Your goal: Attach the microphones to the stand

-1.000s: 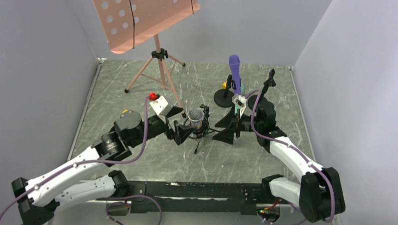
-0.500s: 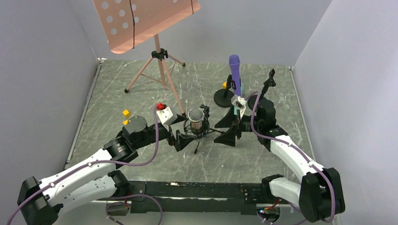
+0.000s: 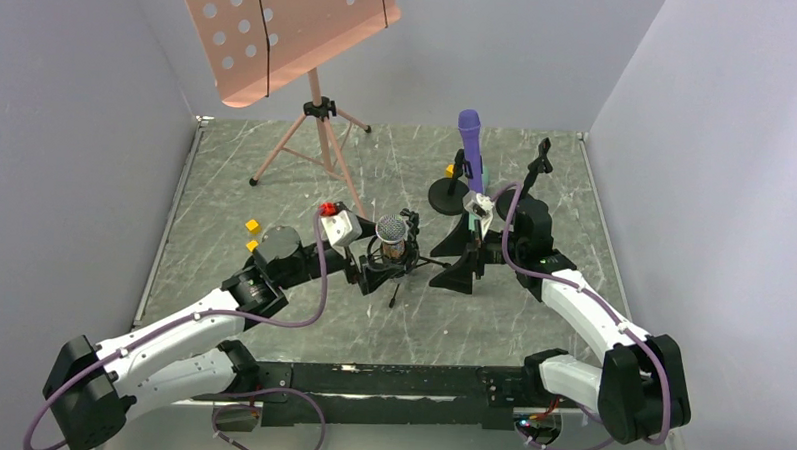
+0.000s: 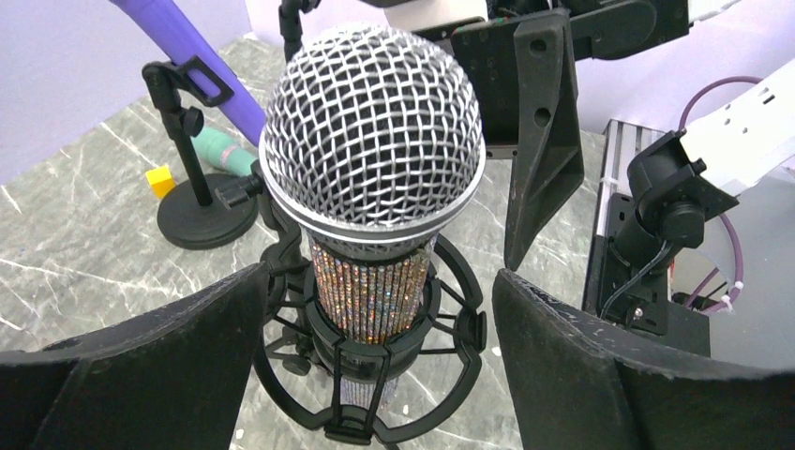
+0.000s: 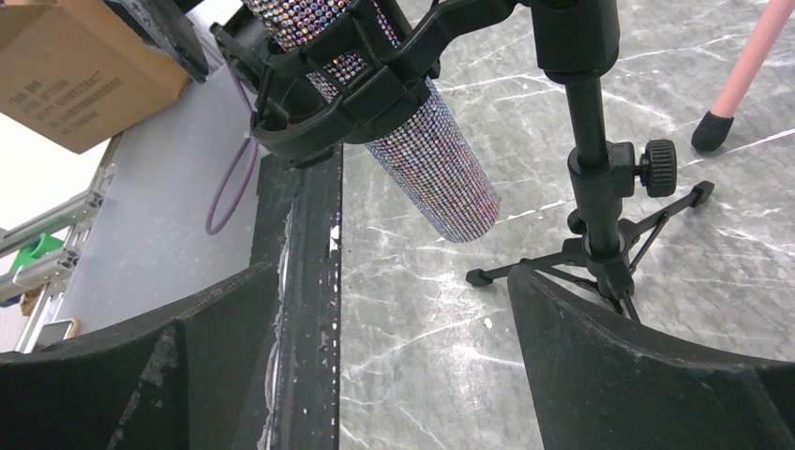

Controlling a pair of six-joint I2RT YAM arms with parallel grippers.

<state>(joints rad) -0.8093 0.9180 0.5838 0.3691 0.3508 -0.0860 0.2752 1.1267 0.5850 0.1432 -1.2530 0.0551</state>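
The glittery bronze microphone (image 3: 392, 232) with a silver mesh head stands upright in a black shock mount on a small tripod stand (image 3: 405, 262). In the left wrist view its head (image 4: 373, 127) fills the centre, and my left gripper (image 4: 375, 375) is open with a finger on each side of the mount, not touching. In the top view my left gripper (image 3: 376, 273) sits just left of the mount. My right gripper (image 3: 454, 259) is open and empty, just right of it. The right wrist view shows the microphone's body (image 5: 427, 150). The purple microphone (image 3: 470, 137) is clipped on a round-base stand (image 3: 447, 198). The mint-green microphone (image 4: 222, 150) lies by that base.
A pink music stand (image 3: 281, 31) on a tripod is at back left. Two yellow cubes (image 3: 252, 226) lie left of my left arm, another (image 4: 160, 178) by the round base. A second black stand (image 3: 540, 165) is at back right. Walls enclose three sides.
My left arm has moved down and slightly right, so its open jaws now flank the bronze microphone's mount. The yellow cubes at left came into view. The right arm hardly moved.
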